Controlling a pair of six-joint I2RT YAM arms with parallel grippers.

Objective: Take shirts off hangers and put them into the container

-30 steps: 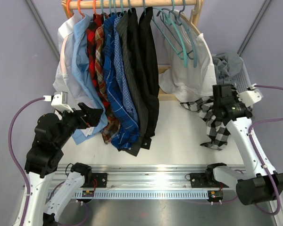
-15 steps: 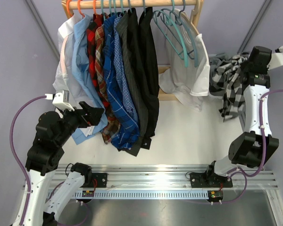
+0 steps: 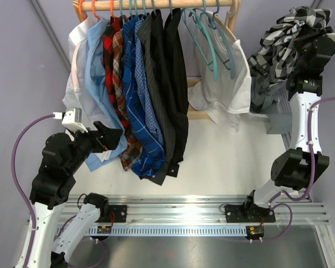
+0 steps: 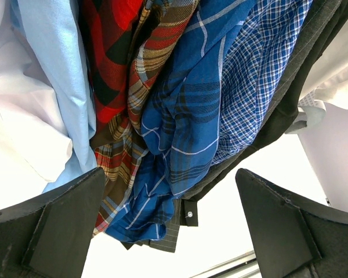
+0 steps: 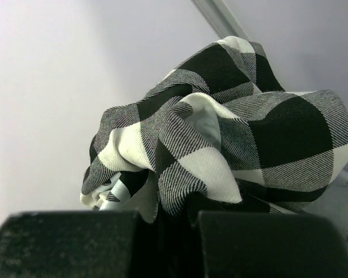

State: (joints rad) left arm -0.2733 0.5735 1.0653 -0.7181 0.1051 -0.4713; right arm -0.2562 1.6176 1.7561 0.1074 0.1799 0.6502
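Seen from above, the right gripper (image 3: 307,49) is raised high at the far right corner, clenched on a bunched black-and-white check shirt (image 3: 283,40) that hangs above the white lattice basket (image 3: 279,116). The left gripper (image 3: 109,135) hovers with jaws spread just beside the hems of the shirts (image 3: 145,84) hanging in a row on the wooden rail (image 3: 173,4), next to bare teal hangers (image 3: 209,39). The left wrist camera shows both fingers (image 4: 64,226) wide apart below red plaid and blue check fabric, grasping nothing. The right wrist camera shows the jaws pressed together on the check cloth.
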